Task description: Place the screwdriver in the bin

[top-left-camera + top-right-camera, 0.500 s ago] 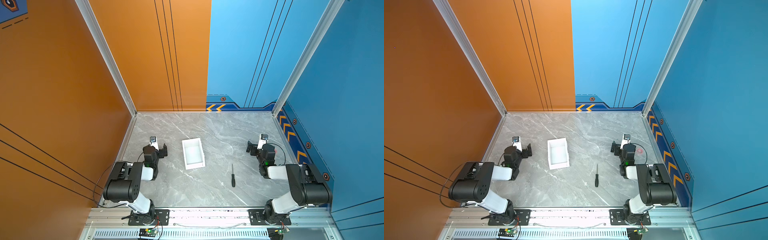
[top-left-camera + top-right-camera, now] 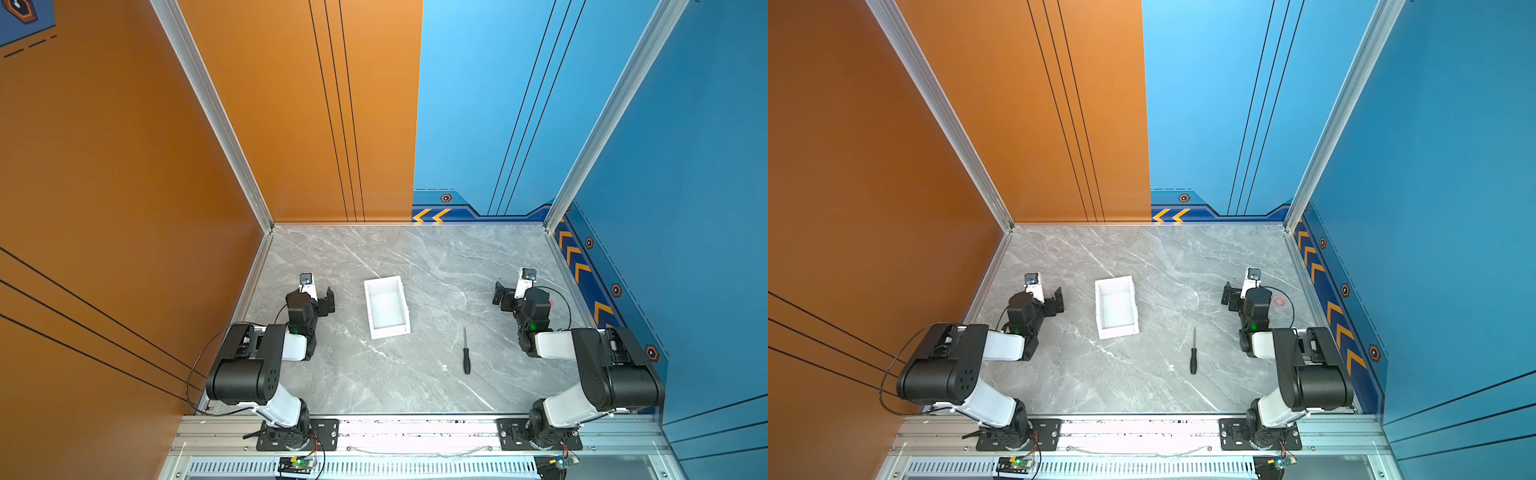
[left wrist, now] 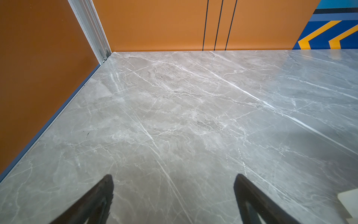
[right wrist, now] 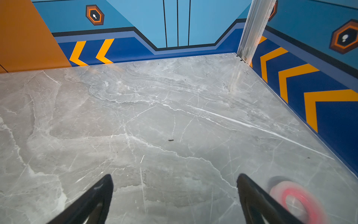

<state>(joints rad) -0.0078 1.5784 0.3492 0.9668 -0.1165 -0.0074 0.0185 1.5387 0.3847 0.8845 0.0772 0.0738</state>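
- This is a robot lab test cell: a small booth closed on three sides by printed panels.
- The orange wall [image 2: 124, 166] and blue wall [image 2: 685, 208] are flat sheets with drawn black lines, yellow chevrons [image 2: 432, 215] and hexagon badges [image 2: 446, 198], joined by bare aluminium posts [image 2: 208, 116].
- The table [image 2: 415, 257] is a grey marble-look slab fitted wall to wall.
- Two black-and-white robot arms, the left arm [image 2: 249, 370] and the right arm [image 2: 611, 374], are bolted on plates [image 2: 328, 432] to an aluminium rail [image 2: 415, 428] along the open front edge.
- Small circuit boards [image 2: 297, 462] with green lights and loose wires sit below the rail.
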